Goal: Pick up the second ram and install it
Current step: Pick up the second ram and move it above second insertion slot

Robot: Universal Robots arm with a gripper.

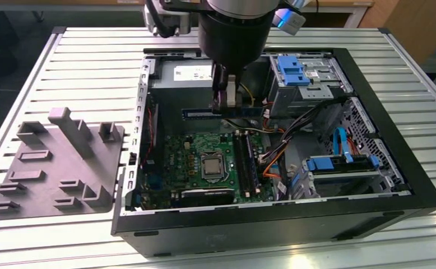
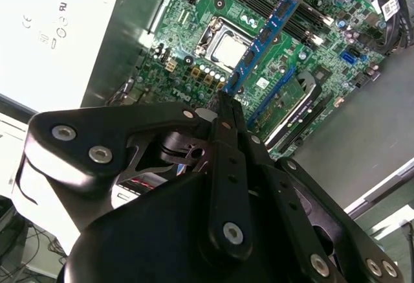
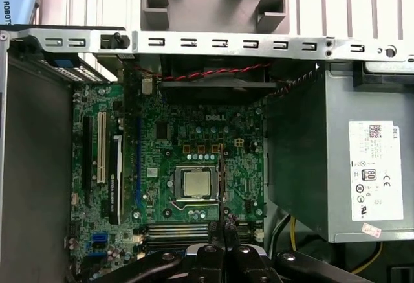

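Exterior view, upper centre: the black gripper (image 1: 226, 106) clamps the long, thin, dark second ram (image 1: 202, 114) above the green motherboard (image 1: 180, 148), picked up but not yet installed.

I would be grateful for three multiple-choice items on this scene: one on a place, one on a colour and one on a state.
1. Where is the ram? A in the tray; B over the motherboard; C on the table.
2. What colour is the motherboard? A green; B red; C white.
3. How is the gripper? A open; B shut on a cable; C shut on the ram.
Key: B, the ram hangs over the motherboard in both wrist views; A, the board is plainly green; C, the gripper clamps the ram's end.
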